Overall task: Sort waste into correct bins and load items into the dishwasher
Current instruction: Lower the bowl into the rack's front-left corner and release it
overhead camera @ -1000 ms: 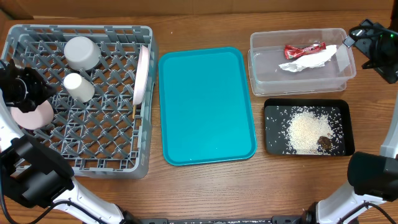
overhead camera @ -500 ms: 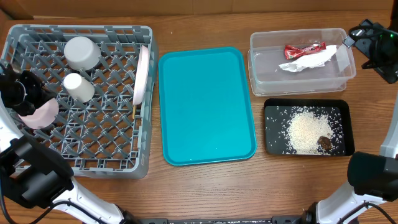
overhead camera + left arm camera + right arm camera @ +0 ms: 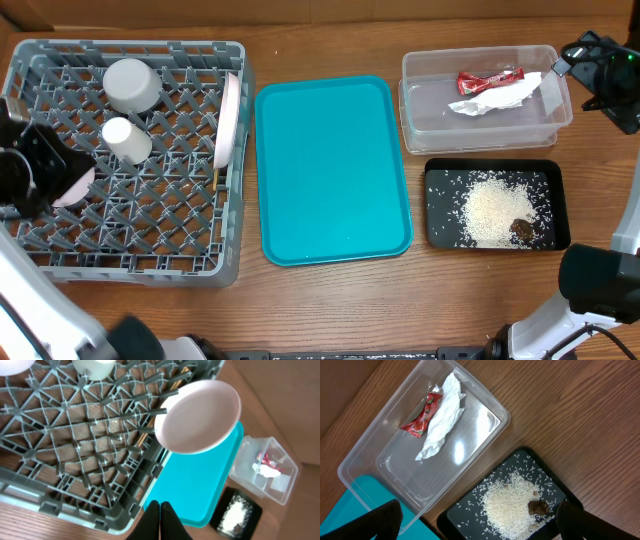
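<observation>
Wooden surface (image 3: pixel 330 310): red wrapper (image 3: pixel 490 78), white napkin (image 3: pixel 495 98) in clear plastic tub (image 3: pixel 480 135); rice (image 3: pixel 490 210) in black tray (image 3: pixel 432 240); white plate (image 3: pixel 230 120) in grey lattice rack (image 3: pixel 130 262). Looks near done. Left end effector (image 3: pixel 159 517) clenched, empty; right end effector (image 3: pixel 479 505) released.

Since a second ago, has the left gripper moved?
Yes. Against the small white cup, the left gripper has slid toward the grey lattice dish rack's near wall.
</observation>
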Robot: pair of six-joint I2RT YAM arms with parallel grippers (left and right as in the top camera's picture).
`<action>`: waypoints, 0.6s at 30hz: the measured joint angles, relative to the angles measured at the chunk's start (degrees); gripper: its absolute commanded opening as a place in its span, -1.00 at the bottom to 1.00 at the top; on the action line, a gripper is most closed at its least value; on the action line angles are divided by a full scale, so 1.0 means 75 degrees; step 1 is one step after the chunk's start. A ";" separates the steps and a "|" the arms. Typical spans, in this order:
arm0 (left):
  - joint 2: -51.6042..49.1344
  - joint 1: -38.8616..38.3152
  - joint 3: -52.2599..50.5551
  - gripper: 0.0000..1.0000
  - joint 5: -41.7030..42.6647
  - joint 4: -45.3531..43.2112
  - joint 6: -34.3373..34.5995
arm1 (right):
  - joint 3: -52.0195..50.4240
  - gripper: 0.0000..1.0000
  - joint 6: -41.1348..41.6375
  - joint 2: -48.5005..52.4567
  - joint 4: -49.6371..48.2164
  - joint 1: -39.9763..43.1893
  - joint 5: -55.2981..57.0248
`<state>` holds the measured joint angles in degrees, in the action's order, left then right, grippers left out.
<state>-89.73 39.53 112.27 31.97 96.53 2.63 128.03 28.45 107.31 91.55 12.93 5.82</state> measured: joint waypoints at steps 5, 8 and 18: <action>0.1466 -0.0312 -0.1224 0.55 0.0050 -0.0085 -0.0242 | 0.0000 1.00 0.0003 0.0000 0.0006 0.0000 -0.0006; 0.1690 -0.0653 -0.2145 0.55 0.0137 0.0029 -0.0230 | 0.0000 1.00 0.0000 0.0000 0.0009 0.0000 -0.0006; 0.1708 -0.1174 -0.3966 1.00 0.0254 0.0012 0.0498 | 0.0000 1.00 -0.0003 0.0000 0.0003 0.0000 0.0000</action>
<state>-76.93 30.72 82.52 33.87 96.62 6.37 128.03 28.42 107.31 91.57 12.93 5.82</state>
